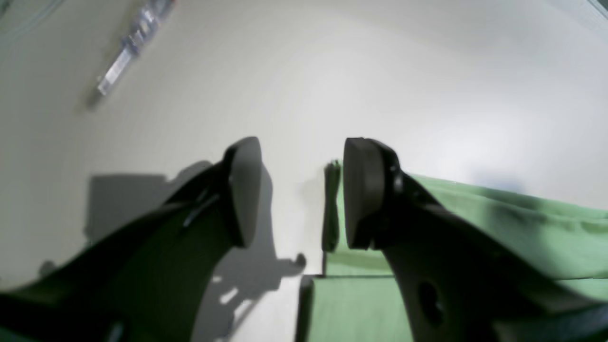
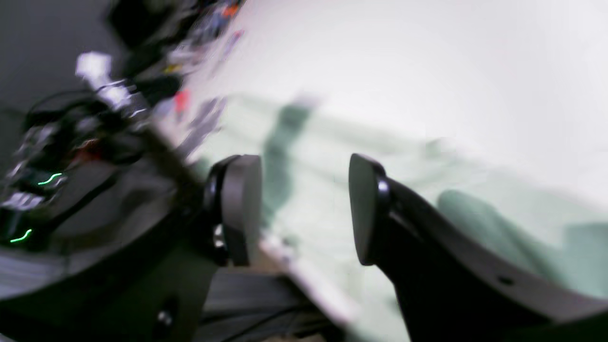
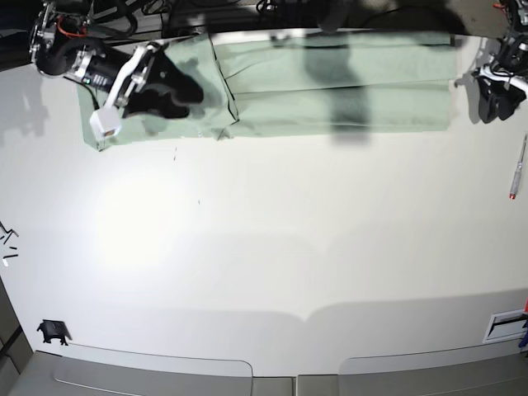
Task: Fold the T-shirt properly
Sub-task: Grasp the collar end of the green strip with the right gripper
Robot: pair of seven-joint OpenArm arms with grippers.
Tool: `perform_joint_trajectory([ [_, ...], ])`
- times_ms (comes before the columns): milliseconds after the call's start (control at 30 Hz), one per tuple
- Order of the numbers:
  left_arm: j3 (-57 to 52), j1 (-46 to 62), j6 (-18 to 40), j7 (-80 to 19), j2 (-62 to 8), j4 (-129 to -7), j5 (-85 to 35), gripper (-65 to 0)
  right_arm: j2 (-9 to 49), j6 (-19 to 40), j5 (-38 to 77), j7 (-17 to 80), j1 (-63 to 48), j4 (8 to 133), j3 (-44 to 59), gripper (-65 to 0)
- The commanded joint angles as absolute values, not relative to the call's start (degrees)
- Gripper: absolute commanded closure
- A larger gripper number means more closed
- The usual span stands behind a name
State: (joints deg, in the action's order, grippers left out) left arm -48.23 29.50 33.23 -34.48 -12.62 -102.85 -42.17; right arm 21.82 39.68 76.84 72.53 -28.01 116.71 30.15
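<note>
The T-shirt [image 3: 330,87] lies folded into a long pale green strip along the table's far edge. Its left end spreads wider under my right arm. My right gripper [image 3: 169,91] hovers over that left end, and in the right wrist view it [image 2: 304,209] stands open above the blurred green cloth [image 2: 323,156], nothing between its pads. My left gripper [image 3: 487,99] is just off the strip's right end. In the left wrist view it [image 1: 304,194] is open over bare table, with the shirt's edge [image 1: 498,228] beside and below the right finger [image 1: 363,190].
A pen [image 3: 517,169] lies near the table's right edge. A small black object [image 3: 52,332] sits at the front left corner. Cables and dark equipment [image 2: 71,156] crowd the space behind the back edge. The white table [image 3: 264,247] stretches toward the front.
</note>
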Motion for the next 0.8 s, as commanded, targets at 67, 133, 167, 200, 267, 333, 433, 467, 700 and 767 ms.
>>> perform_joint_trajectory([
  [67,-48.7,30.5,33.6,-33.0,-12.2,-102.7,-43.4,-31.6,21.8,40.0,67.3,64.2,-25.3,117.5,32.1,-27.9],
  [133,-48.7,30.9,33.0,-33.1,-12.3,-100.6,-44.3,-34.4,21.6,40.0,59.0,60.0,-23.8,117.5,32.2,-27.9],
  [167,-48.7,31.0,32.5,-33.1,-12.3,-99.2,-44.4,-34.4,21.6,40.0,55.0,58.3,-23.4,117.5,32.2,-27.9],
  [200,-48.7,31.0,32.6,-33.3,-12.3,-97.6,-44.8,-34.4,21.6,38.6,51.5,56.7,-23.2,117.5,32.2,-27.9],
  [267,-48.7,31.0,32.6,-34.1,-12.5,-93.9,-46.9,-34.4,21.6,34.7,45.7,54.1,-22.9,117.5,32.2,-27.9],
  [333,-48.7,30.9,34.3,-35.2,-12.8,-90.1,-49.9,-34.4,21.6,31.4,41.2,52.4,-22.9,117.3,32.2,-27.9],
  [433,-48.7,30.9,37.6,-38.0,-12.9,-85.7,-54.9,-34.4,21.6,27.1,36.3,50.3,-22.9,115.2,32.2,-27.9],
  [467,-48.7,30.9,38.6,-39.1,-12.9,-84.6,-56.5,-34.4,21.6,26.1,35.4,49.6,-22.9,113.8,32.2,-27.9],
  [700,-48.4,30.3,40.0,-41.1,-12.9,-80.9,-58.7,-34.4,21.6,25.5,36.0,48.7,-18.8,99.2,32.2,-27.9],
  [767,-47.1,30.3,40.0,-41.2,-13.2,-80.9,-58.7,-34.4,21.8,25.9,37.4,48.7,-17.8,96.6,32.2,-27.9],
])
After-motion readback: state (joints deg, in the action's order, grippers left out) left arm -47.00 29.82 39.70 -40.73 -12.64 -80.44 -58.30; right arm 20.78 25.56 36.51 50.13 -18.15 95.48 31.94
